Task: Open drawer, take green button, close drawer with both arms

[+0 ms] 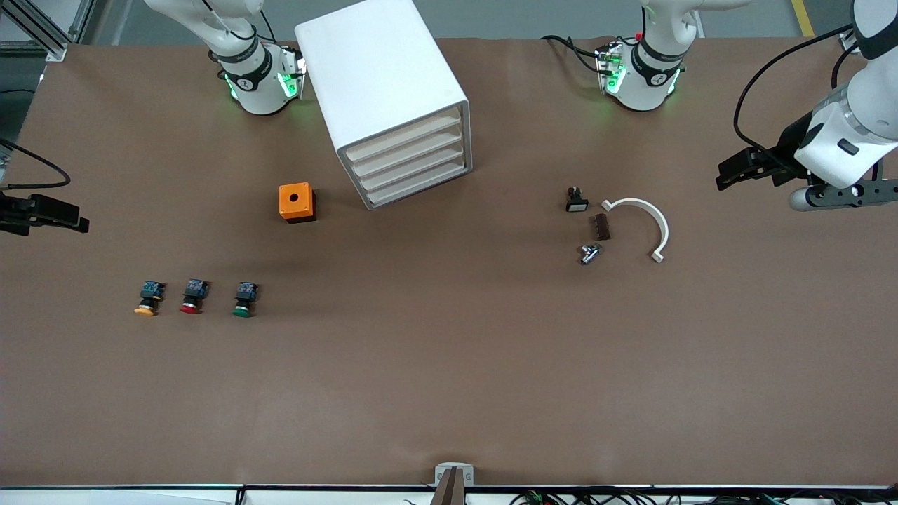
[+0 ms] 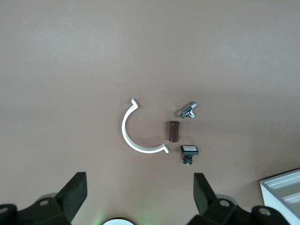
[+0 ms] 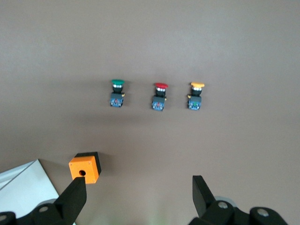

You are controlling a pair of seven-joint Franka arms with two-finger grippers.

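**Both arms wait at the counter ends, all four drawers shut, button out on the counter**

You have the white cabinet point(image 1: 388, 91) standing on the counter point(image 1: 449, 379) between the two arm bases, its front turned toward the left arm's end and toward the front camera; the four cream-fronted drawers are all pushed in, the top drawer point(image 1: 403, 135) among them; no gripper touches any of them.

The green-capped button point(image 1: 244, 299) lies in the open near the right arm's end, nearer to the front camera than the orange box point(image 1: 297, 202); beside it sit the red-capped button point(image 1: 193, 297) and, closest to the right arm's end, the yellow-orange-capped button point(image 1: 148, 298); the three are in a row and apart from one another.

Your right gripper point(image 3: 138, 187) hangs over the counter edge at its own end, fingers spread apart and holding nothing; that arm waits; your left gripper point(image 2: 140, 187) hangs over the left arm's end, its fingers likewise wide apart with nothing between them.

Toward the left arm's end lies a white half-ring clamp point(image 1: 644, 224); beside it you see a brown block point(image 1: 602, 226), a small metal fitting point(image 1: 589, 253) and a flat white-capped switch point(image 1: 576, 201), each apart from the others.
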